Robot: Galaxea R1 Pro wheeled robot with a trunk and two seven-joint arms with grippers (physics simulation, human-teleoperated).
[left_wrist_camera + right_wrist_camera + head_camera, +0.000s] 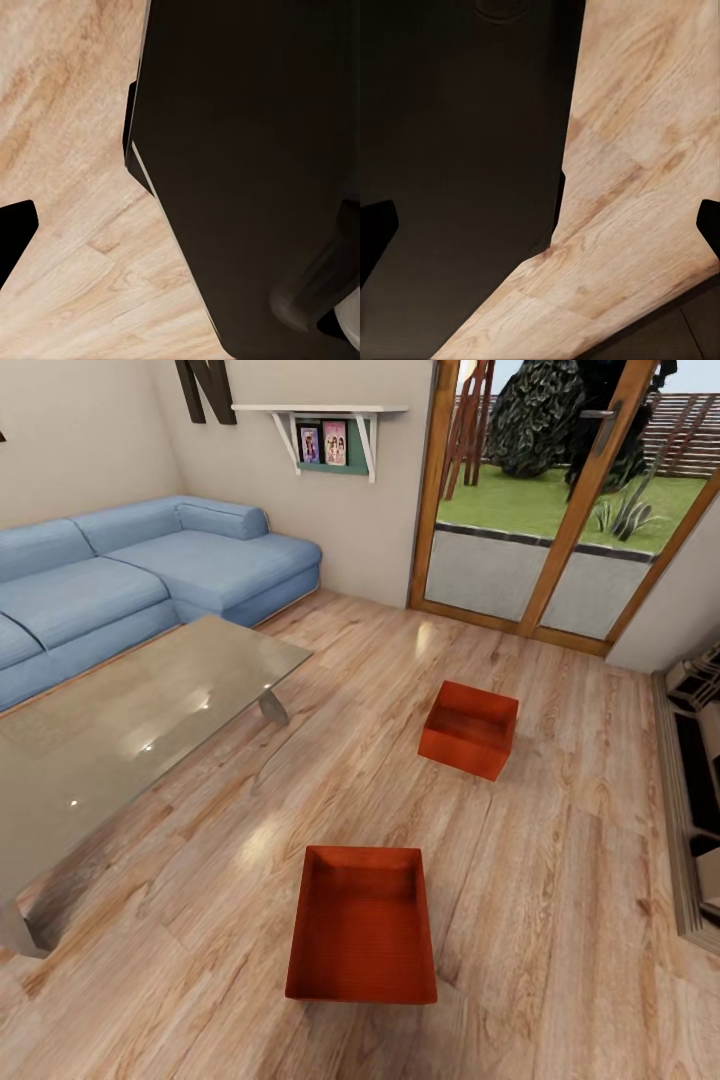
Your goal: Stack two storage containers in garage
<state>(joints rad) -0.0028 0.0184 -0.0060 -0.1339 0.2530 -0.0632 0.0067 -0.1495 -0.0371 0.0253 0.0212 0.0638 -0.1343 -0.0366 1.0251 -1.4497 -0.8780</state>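
step: approach first bin | near container (362,926) lay empty on the wood floor (560,840) right of the glass table (120,720); far container (470,728) sat farther beyond it, toward the doors | pincers: cannot tell either | advice: square up; grip opposite walls

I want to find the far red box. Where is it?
In the head view, the farther storage container sits on the wood floor, right of the glass table, before the glass doors.
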